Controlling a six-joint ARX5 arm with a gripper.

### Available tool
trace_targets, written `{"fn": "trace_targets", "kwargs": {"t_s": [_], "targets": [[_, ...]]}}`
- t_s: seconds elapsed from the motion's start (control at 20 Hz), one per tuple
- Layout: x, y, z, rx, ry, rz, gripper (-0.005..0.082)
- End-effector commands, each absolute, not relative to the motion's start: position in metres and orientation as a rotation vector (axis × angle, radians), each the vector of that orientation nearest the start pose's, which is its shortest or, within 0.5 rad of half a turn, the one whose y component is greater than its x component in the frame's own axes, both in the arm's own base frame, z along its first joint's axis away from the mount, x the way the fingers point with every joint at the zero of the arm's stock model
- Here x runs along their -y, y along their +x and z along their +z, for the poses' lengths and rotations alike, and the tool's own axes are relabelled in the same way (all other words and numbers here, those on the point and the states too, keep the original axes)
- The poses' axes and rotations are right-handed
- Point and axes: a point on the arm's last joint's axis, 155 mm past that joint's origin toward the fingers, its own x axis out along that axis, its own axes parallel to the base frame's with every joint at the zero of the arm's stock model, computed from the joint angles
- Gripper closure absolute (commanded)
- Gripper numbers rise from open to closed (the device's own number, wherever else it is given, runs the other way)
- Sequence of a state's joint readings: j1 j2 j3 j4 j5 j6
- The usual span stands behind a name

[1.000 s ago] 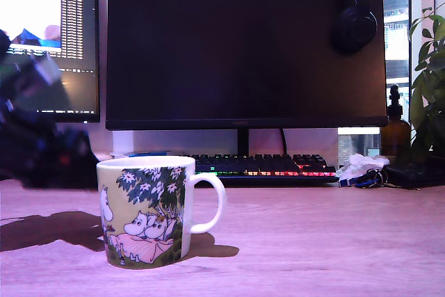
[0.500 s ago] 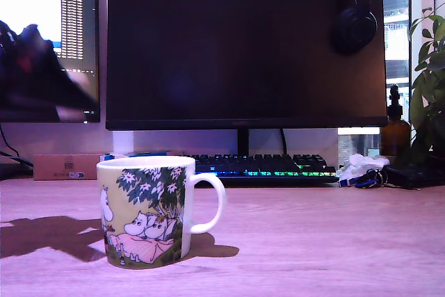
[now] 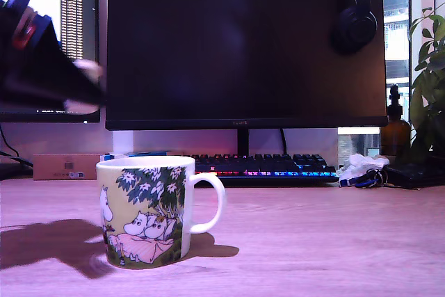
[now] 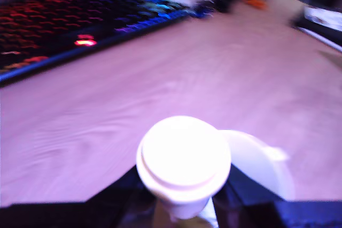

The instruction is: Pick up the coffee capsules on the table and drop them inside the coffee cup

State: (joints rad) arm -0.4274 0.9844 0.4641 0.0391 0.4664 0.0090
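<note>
White plastic, a coffee capsule (image 4: 183,158), sits pinched in the gripper (image 3: 82,88), high at the exterior view's left above the coffee cup (image 3: 146,210); centre it over the rim before the jaws let go.

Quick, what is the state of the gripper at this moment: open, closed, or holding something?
Gripper: closed on a whitish coffee capsule, held up above the table.

Pink-purple cast, end effector (image 3: 76,88) motion-blurred at 10 o'clock, dark shadow on counter (image 3: 313,241), wrist view soft, capsule (image 4: 183,163) blown out.
</note>
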Motion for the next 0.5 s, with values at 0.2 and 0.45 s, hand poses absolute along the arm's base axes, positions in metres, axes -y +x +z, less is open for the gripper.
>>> {"fn": "trace_targets", "kwargs": {"t_s": [0.2,0.45], "targets": [[0.241,0.248,0.146,-0.568,0.053,-0.978,0.0632],[0.262,0.237,0.124,-0.699,0.105,-1.039,0.0632]]}}
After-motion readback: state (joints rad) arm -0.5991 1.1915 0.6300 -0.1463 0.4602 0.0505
